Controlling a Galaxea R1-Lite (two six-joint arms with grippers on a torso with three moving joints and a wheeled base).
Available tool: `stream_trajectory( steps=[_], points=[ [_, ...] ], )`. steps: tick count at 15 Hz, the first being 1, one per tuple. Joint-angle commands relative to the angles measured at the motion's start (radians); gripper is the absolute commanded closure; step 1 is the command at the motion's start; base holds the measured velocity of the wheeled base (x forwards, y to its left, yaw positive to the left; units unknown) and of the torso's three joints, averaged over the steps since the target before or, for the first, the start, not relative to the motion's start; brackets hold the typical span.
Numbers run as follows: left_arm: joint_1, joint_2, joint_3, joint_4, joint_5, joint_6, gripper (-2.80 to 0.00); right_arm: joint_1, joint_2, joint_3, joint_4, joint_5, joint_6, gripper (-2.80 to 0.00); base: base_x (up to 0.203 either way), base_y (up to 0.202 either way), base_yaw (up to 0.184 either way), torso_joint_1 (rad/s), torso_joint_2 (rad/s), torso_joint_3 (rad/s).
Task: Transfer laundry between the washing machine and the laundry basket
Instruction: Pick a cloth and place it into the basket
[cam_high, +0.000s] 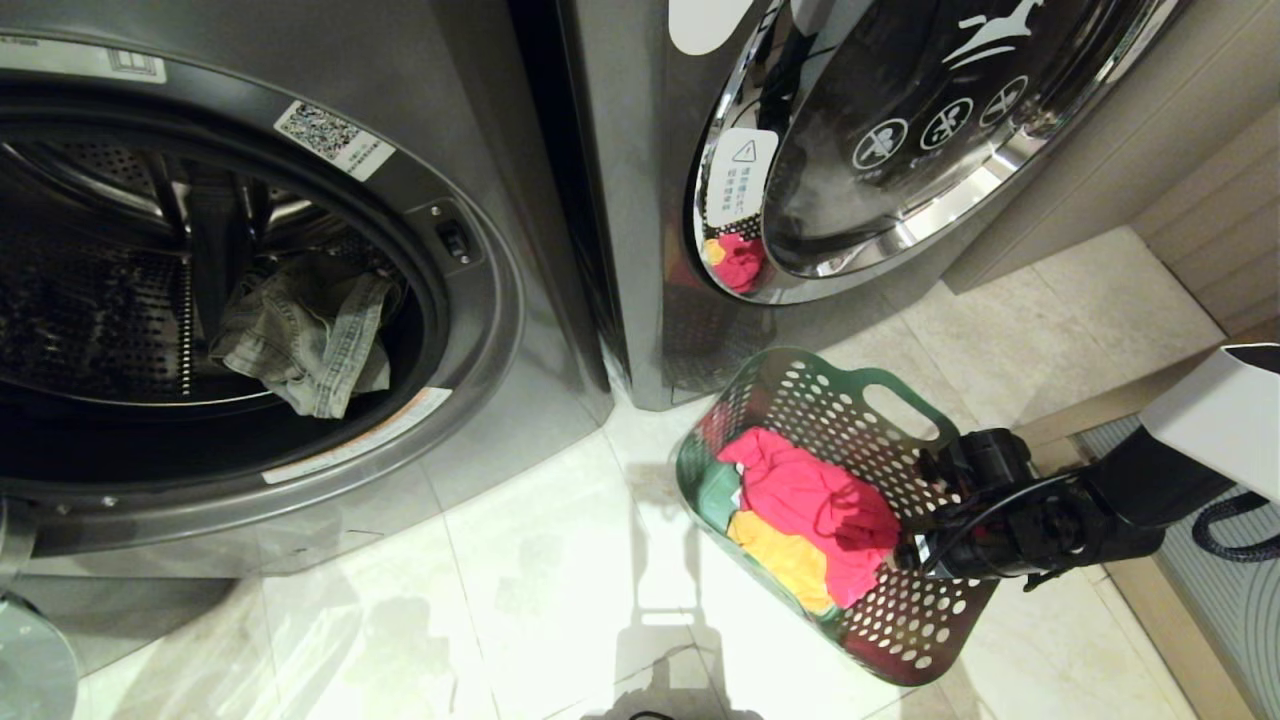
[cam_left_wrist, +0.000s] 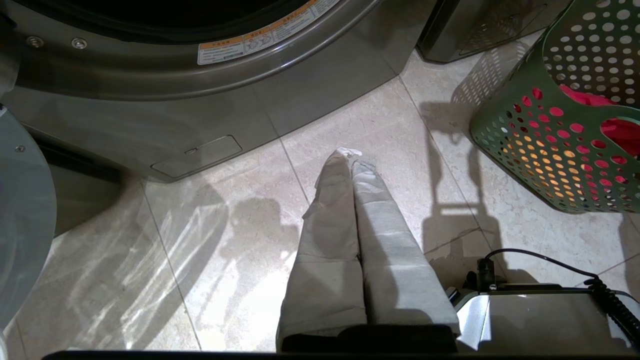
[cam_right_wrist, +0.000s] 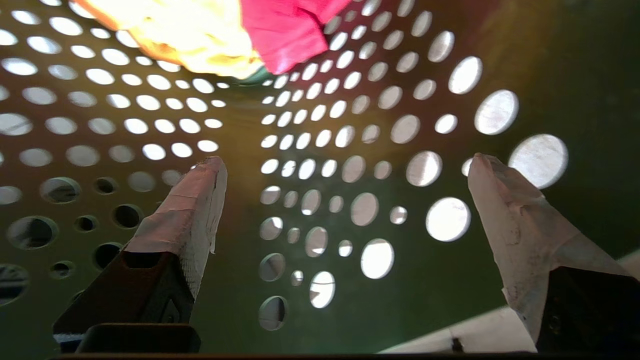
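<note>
Warning triangle on door sticker (cam_high: 741, 175) (its text unreadable); QR label (cam_high: 334, 138).

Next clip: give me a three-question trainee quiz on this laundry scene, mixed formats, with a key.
1. True or false: the right claw is shut on the pink garment.
2. Which garment lies in the open drum of the washing machine? A) a red towel B) a faded denim garment C) a yellow shirt
3. Fill in: the left claw hangs shut above the ____.

Key
1. False: its fingers stand apart inside the laundry basket, holding nothing.
2. B
3. Floor
</note>
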Motion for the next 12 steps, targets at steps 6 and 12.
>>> stream_trajectory(
  steps=[6,12],
  points=[
    [0.000,0.000,0.000,0.000,0.000,0.000,0.00,0.000,-0.013,0.005,0.000,0.026,0.000,-2.80,0.000,0.000,0.000,0.000,0.00,0.000],
    [0.000,0.001,0.000,0.000,0.000,0.000,0.00,0.003,-0.012,0.007,-0.002,0.024,-0.005,-2.80,0.000,0.000,0.000,0.002,0.00,0.011]
  ],
)
